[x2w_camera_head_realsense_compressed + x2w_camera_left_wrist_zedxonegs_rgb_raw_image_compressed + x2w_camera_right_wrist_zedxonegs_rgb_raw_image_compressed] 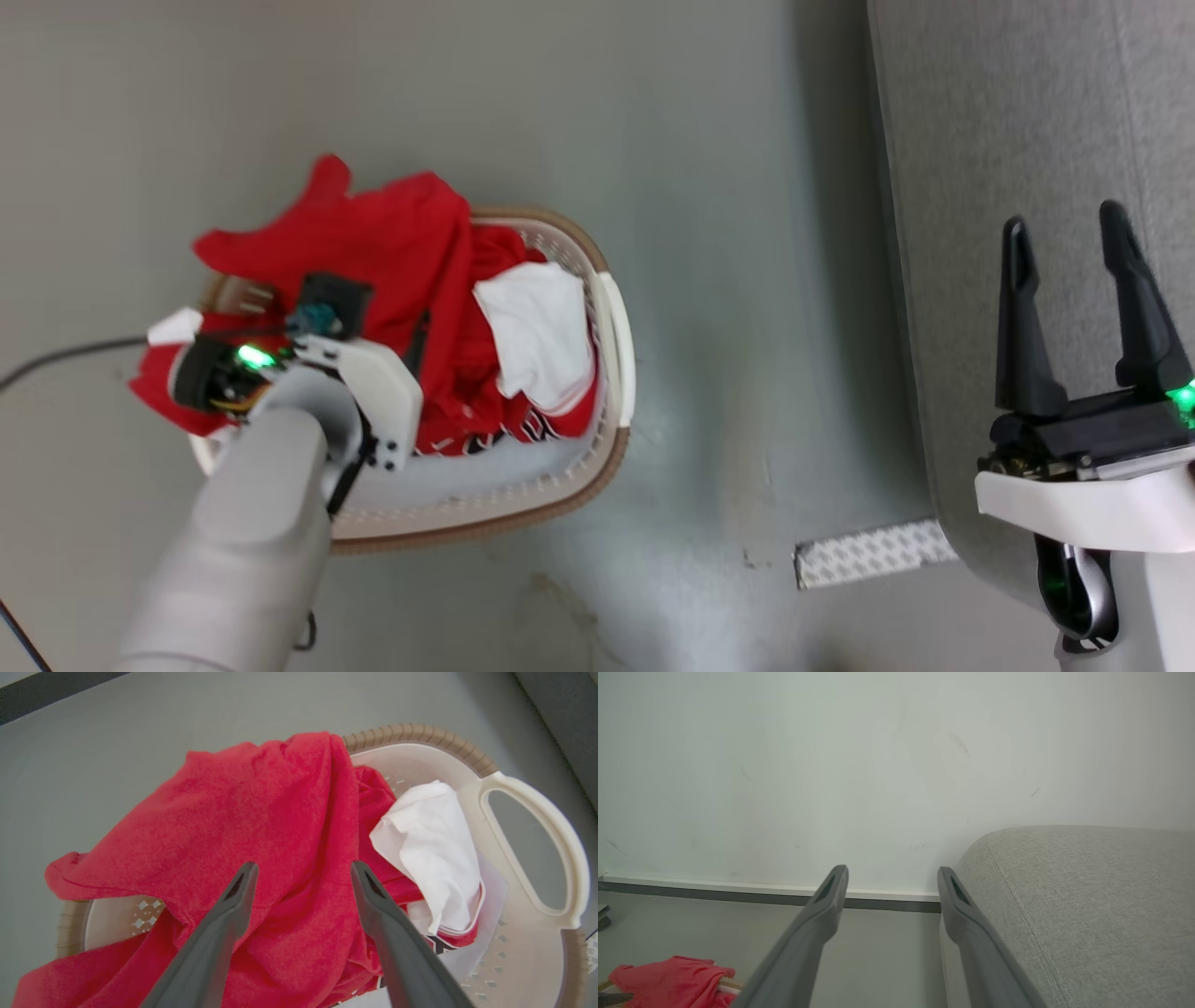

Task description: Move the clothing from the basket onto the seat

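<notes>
head view, floor (728, 187): smooth grey-green, the widest surface, lying between basket and seat; scuffed at 6 o'clock.
seat (1027, 112): grey woven sofa along the 3 o'clock side, from 1 to 5 o'clock, with a rounded edge; well apart from the basket.
wall (878, 765): pale, at 12 o'clock in right wrist view, with a dark baseboard (738, 895) under it.
basket (618, 373): oval, white with a brown rim, on the floor at 9 o'clock of the seat; its white handle faces 3 o'clock.
clothing (392, 243): red heap in the basket, spilling over the rim from 9 to 12 o'clock; white panel (541, 345) on its 3 o'clock side, printed trim (504, 434) at 5 o'clock.
left forearm (252, 523): pale, lies from 7 o'clock across the basket's 8 o'clock rim and hides part of the heap.
left gripper (303, 865): fingers spread wide over the red cloth, which lies across the gap; cannot tell whether the tips touch it.
right gripper (1062, 217): at 4 o'clock over the seat's edge, fingers wide apart, wall and floor showing between them in right wrist view.
pale pad (873, 553): flat on the floor at 5 o'clock, its end meeting the seat's corner.
cable (65, 355): dark, in the air from the left gripper out at 9 o'clock.
</notes>
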